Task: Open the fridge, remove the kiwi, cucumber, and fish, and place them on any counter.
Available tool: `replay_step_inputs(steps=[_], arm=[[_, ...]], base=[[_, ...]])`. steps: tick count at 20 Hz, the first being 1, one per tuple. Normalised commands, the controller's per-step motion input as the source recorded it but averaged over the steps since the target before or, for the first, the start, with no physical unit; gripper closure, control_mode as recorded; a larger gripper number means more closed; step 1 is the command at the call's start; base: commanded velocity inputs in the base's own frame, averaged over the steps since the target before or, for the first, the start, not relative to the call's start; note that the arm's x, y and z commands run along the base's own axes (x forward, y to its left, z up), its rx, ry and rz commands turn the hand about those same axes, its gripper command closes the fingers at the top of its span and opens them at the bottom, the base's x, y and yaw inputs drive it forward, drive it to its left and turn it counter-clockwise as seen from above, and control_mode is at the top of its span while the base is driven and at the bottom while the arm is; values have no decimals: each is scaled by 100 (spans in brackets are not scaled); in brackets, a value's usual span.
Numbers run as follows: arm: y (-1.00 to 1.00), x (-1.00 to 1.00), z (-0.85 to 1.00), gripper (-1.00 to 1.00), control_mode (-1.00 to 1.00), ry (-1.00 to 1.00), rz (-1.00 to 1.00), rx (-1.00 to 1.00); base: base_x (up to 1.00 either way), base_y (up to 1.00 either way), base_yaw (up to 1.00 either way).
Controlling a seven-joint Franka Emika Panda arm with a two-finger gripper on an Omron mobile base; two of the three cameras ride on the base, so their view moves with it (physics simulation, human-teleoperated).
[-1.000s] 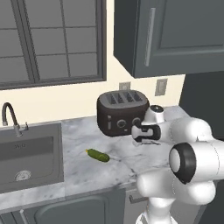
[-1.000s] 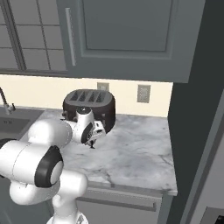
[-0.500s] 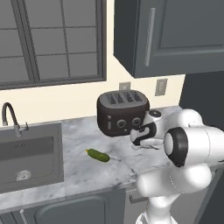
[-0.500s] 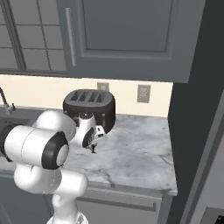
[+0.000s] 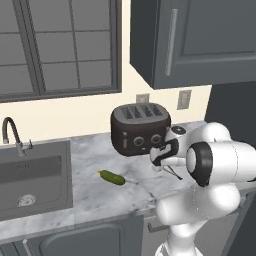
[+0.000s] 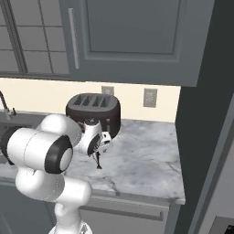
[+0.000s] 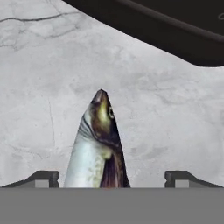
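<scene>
1. since the earlier frames the arm's big white joint has swung higher, while the cucumber point(image 5: 111, 177) lies where it lay.
2. in the hand view we see the hand point(image 7: 112, 176) with its two dark tips wide apart, each clear of the fish point(image 7: 98, 146) that rises between them; we cannot tell whether the fish touches either tip lower down, as its tail end is cut off at the bottom.
3. the fish points head first at the marbled desk point(image 7: 52, 74), near the dark toaster point(image 7: 175, 30), whose body is cropped at the top of that view.
4. in the left base view the hand point(image 5: 161, 161) sits just in front of the toaster point(image 5: 139, 127); a thin dark sliver below it may be the fish, too small to be sure.
5. in the right base view the hand point(image 6: 98, 148) is partly hidden by the arm.
6. we count one cucumber, one fish, one toaster with four slots, one faucet point(image 5: 12, 134), one sink point(image 5: 30, 175), two wall outlets.
7. the cucumber rests on the desk point(image 5: 100, 155) between sink and toaster, well apart from the hand.
</scene>
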Motion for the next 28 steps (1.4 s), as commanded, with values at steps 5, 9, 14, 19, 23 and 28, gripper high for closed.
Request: replay_step_inputs(steps=[5, 9, 14, 19, 23, 28], arm=[[-4, -18, 44, -100, -100, -5, 1, 1], [-3, -44, 96, -100, -100, 0, 0, 4], [0, -58, 100, -100, -100, 0, 0, 9], [0, -60, 100, -100, -100, 3, 0, 8], [1, -79, 99, -100, -100, 3, -6, 8], [25, -73, 67, -100, -100, 1, -13, 0]], base=[[0, 0, 0], [0, 0, 0], [0, 0, 0], [0, 0, 0], [0, 0, 0], [0, 0, 0]])
